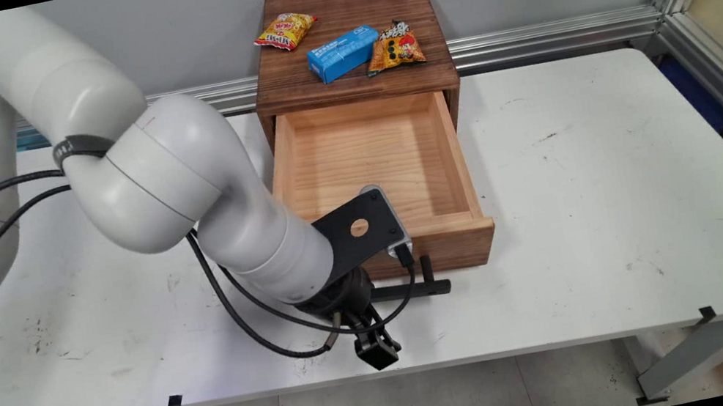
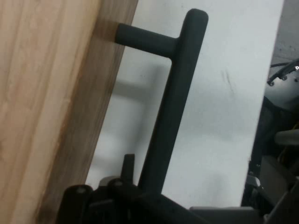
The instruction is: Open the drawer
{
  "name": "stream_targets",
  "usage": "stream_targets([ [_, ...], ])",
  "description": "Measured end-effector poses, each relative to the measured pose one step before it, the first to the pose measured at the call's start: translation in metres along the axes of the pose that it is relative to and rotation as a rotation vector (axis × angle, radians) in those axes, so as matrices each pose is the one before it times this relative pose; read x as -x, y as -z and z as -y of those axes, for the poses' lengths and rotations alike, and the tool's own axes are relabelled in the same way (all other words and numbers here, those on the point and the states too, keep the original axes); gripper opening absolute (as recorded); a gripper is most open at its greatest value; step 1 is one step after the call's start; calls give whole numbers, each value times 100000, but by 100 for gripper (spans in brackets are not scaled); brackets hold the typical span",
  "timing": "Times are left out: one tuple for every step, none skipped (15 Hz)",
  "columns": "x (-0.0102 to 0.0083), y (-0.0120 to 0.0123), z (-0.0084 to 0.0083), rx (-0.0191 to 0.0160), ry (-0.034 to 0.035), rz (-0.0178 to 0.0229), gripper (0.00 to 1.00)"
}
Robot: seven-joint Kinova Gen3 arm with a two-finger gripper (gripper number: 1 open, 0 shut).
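Gripper (image 1: 376, 349) is low over the table's near edge, just in front of the open drawer (image 1: 372, 156). Can't tell from either view how far its fingers are spread or whether they have hold of anything: in the main view the hand is a dark lump, and in the hand view only the linkage shows at the bottom.

Black bar handle (image 1: 414, 289) on the drawer front is right beside the hand, its left end running in behind the wrist. In the hand view the handle (image 2: 175, 107) runs straight up out of the linkage, one post joining it to the wood front (image 2: 51, 107).

Drawer is pulled well out of the dark wooden cabinet (image 1: 343, 16), inside bare.

On the cabinet top, well apart from the gripper: yellow snack bag (image 1: 285, 30) at left, blue box (image 1: 343, 54) in the middle, orange snack bag (image 1: 395, 48) touching its right end.

All of it sits on the white table (image 1: 626, 186). The forearm and black cables (image 1: 232, 315) cover the drawer's near-left corner.
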Motion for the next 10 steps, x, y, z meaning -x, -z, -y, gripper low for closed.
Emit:
stream_targets([
  [25,36,-111,129,38,117,100],
  [42,36,-136,174,-1,145,100],
  [27,29,-130,185,39,105,100],
  [20,14,-107,156,24,110,100],
  [21,13,-129,199,14,58,100],
  [15,7,-97,134,44,61,100],
  [16,6,-90,144,5,42,100],
  [10,1,-56,73,12,41,100],
  [12,4,-80,113,-2,29,100],
  [18,3,-94,151,49,38,100],
])
